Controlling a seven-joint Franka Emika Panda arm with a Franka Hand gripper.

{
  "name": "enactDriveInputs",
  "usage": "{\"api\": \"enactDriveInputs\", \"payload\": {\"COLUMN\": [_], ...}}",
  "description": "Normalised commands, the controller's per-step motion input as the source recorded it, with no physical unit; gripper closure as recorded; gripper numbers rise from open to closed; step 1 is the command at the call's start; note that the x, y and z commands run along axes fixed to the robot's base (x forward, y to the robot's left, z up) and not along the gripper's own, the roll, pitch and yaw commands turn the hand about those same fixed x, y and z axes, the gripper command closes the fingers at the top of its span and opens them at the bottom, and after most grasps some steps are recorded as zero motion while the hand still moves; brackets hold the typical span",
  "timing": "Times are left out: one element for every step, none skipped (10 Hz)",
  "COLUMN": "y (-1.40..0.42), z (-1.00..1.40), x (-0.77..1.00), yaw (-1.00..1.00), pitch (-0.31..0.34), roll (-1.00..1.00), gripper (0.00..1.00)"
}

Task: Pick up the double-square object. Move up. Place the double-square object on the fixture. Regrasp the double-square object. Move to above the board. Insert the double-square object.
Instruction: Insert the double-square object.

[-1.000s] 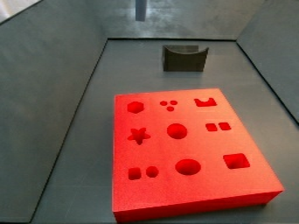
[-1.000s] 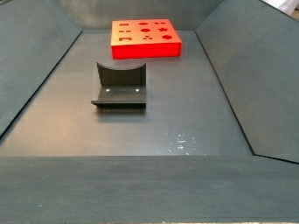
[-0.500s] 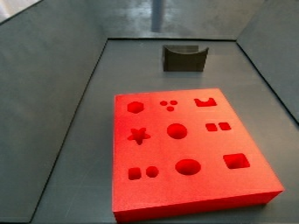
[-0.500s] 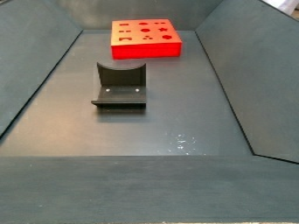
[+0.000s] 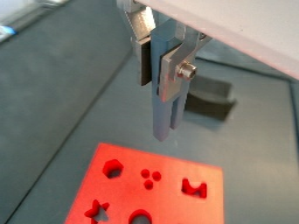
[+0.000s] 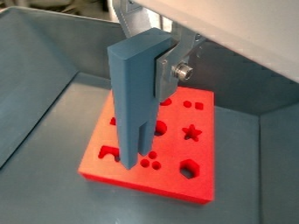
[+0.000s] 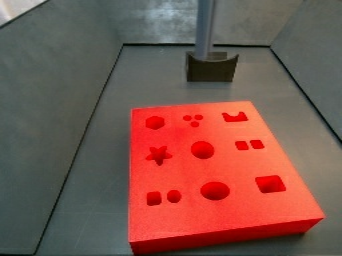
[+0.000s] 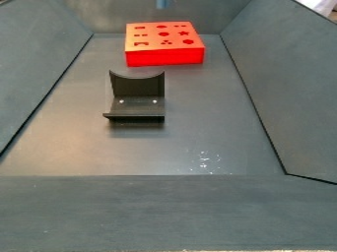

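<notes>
Two silver fingers (image 5: 167,72) of the gripper (image 6: 167,68) clamped on the double-square object (image 6: 136,92), held upright and hanging down past the fingertips. Seen in both wrist views; in a side view only as a pale bar (image 7: 207,30). Below the fingertips, the red board (image 6: 149,156) with shaped holes. Beyond, apart from the fingers, the dark fixture (image 5: 212,98) on the grey floor (image 8: 171,148).

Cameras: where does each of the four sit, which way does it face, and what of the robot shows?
Wrist view: looks down past the gripper at board and fixture.
Wrist view: looks down the held double-square object onto the board.
Side view: at the board's end, facing the fixture; only the object shows.
Side view: opposite end; no robot.
All share the board.
</notes>
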Motion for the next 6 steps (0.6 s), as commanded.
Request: {"api": "enactDriveInputs", "payload": {"y": [-0.27, -0.26, -0.25, -0.26, -0.25, -0.27], "z": [-0.5, -0.45, -0.39, -0.37, -0.4, -0.37], "x": [0.17, 0.1, 0.0, 0.0, 0.0, 0.0], "yaw": [-0.81, -0.87, -0.95, -0.95, -0.91, -0.85], "pitch": [0.0, 0.0, -0.013, 0.0, 0.059, 0.147], "roll": [0.0, 0.0, 0.0, 0.0, 0.0, 0.0], "gripper": [1.0, 1.0, 1.0, 1.0, 1.0, 1.0]}}
